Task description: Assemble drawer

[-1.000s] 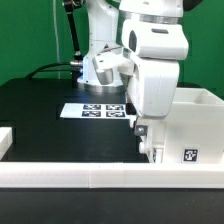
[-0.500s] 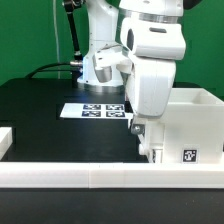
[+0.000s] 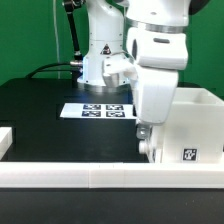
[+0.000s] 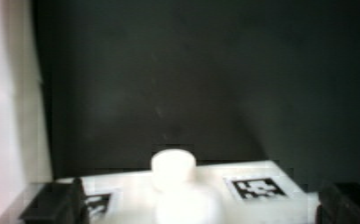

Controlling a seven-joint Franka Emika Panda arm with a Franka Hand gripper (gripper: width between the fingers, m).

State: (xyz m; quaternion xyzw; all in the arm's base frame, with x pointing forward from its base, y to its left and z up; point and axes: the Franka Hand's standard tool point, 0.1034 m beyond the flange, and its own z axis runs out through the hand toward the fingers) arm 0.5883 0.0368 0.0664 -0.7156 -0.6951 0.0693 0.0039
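The tall white housing [image 3: 196,118] stands at the exterior view's right, with a square tag [image 3: 188,154] on its front. My gripper [image 3: 143,131] hangs at the housing's left edge, close above a white part. In the wrist view this is a white drawer part [image 4: 132,192] with a round knob [image 4: 173,165] and two tags. It lies between my fingertips [image 4: 54,201], which stand wide apart on either side of it. I cannot tell whether they touch it. A small white part [image 3: 5,139] shows at the far left edge.
The marker board [image 3: 97,110] lies on the black table behind my gripper. A long low white rail [image 3: 90,178] runs along the front edge. The robot base and cables stand at the back, before a green wall.
The arm has shifted a little toward the exterior view's right, closer over the housing. The housing has not visibly moved.
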